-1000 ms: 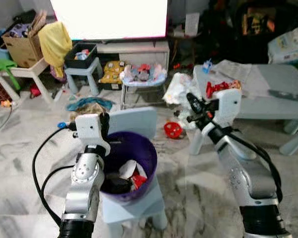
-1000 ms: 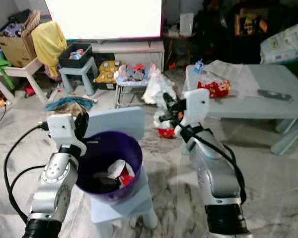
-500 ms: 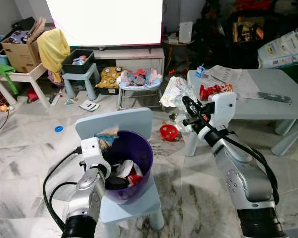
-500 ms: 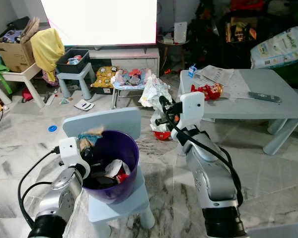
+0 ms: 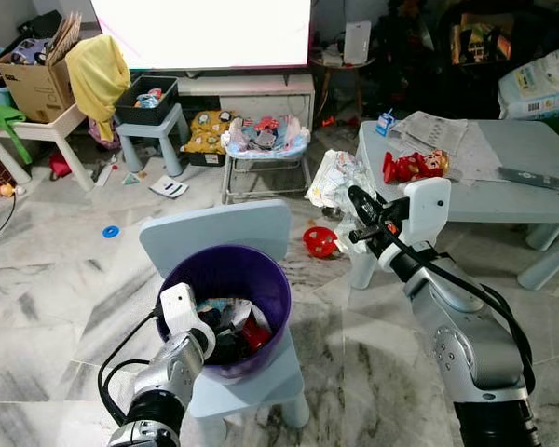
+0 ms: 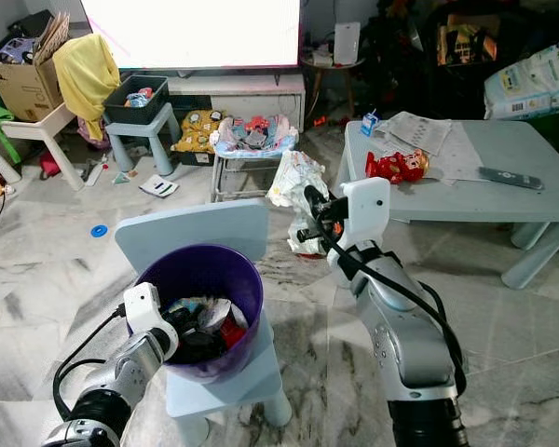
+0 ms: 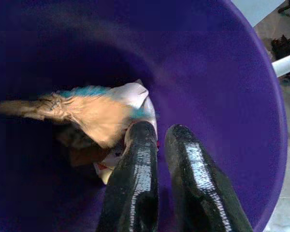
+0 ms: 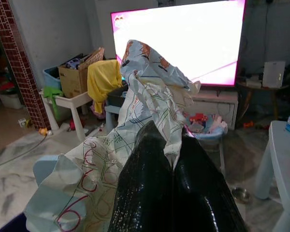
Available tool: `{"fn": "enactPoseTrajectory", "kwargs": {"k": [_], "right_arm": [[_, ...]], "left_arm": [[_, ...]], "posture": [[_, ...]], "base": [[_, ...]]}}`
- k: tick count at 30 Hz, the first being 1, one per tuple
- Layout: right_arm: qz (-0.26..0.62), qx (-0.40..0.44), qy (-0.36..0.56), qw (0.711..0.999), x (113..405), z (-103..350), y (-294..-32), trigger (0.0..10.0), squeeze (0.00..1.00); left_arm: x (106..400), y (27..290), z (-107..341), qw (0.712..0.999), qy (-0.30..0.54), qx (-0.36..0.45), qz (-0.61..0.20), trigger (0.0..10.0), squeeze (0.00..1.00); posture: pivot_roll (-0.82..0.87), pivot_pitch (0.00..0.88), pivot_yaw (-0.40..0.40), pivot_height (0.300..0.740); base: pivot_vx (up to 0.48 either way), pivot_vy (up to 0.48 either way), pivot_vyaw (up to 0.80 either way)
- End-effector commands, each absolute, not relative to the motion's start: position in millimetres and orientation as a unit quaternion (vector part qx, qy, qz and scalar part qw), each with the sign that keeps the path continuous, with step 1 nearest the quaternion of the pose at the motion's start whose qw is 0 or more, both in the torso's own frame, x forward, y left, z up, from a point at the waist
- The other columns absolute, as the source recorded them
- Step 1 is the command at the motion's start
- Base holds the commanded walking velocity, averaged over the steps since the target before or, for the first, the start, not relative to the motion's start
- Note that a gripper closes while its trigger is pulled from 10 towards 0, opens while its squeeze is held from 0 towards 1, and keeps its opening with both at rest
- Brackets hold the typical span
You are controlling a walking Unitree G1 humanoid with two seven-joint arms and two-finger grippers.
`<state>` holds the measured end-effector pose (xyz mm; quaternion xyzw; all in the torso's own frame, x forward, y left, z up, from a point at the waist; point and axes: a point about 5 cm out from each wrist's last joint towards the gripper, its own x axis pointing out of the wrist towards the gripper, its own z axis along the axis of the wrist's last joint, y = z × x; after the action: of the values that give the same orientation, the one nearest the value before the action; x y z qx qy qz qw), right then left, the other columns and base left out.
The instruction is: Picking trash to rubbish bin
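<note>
A purple bin (image 5: 281, 289) stands on a small light-blue chair (image 5: 214, 233) with several pieces of trash inside. My left gripper (image 7: 160, 131) reaches down into the bin, its fingers a narrow gap apart with nothing between them. A tan and blue scrap (image 7: 87, 108) lies blurred just beside one fingertip, on top of the other trash. To the right of the bin, my right gripper (image 5: 359, 200) is raised and shut on a crumpled white printed paper (image 8: 150, 72), which hangs in front of the low table.
A grey-blue low table (image 5: 531, 149) at the right carries a red toy (image 5: 412, 165), papers and a remote (image 5: 522, 177). A red bowl (image 5: 320, 241) lies on the marble floor to the right of the chair. Stools, boxes and toys crowd the wall under the TV.
My left arm has dropped and its gripper has gone down into the bin. The tan and blue scrap, held above the rim before, now lies inside. The right gripper still holds its paper.
</note>
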<state>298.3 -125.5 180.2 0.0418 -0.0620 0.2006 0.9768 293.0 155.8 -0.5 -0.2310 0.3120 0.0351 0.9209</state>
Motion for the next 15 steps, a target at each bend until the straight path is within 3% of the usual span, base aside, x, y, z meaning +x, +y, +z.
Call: {"fn": "enactPoseTrajectory", "kwargs": {"k": [1, 7, 15], "right_arm": [[0.193, 0.039, -0.067, 0.978, 297, 184, -130, 10.0, 0.00], [0.196, 0.041, -0.060, 0.978, 297, 181, -126, 10.0, 0.00], [0.191, 0.046, -0.029, 0.980, 306, 156, -123, 10.0, 0.00]], "left_arm": [[293, 156, -2, 0.919, 0.313, -0.237, 0.034, 10.0, 1.00], [293, 162, -2, 0.927, 0.307, -0.211, 0.034, 10.0, 1.00], [278, 168, 25, 0.973, 0.213, -0.088, -0.007, 10.0, 1.00]], "posture": [[-0.08, 0.096, -0.002, 0.740], [-0.06, 0.098, -0.003, 0.740], [0.01, 0.098, -0.012, 0.740]], "base": [[0.000, 0.000, 0.00], [0.000, 0.000, 0.00], [0.000, 0.000, 0.00]]}}
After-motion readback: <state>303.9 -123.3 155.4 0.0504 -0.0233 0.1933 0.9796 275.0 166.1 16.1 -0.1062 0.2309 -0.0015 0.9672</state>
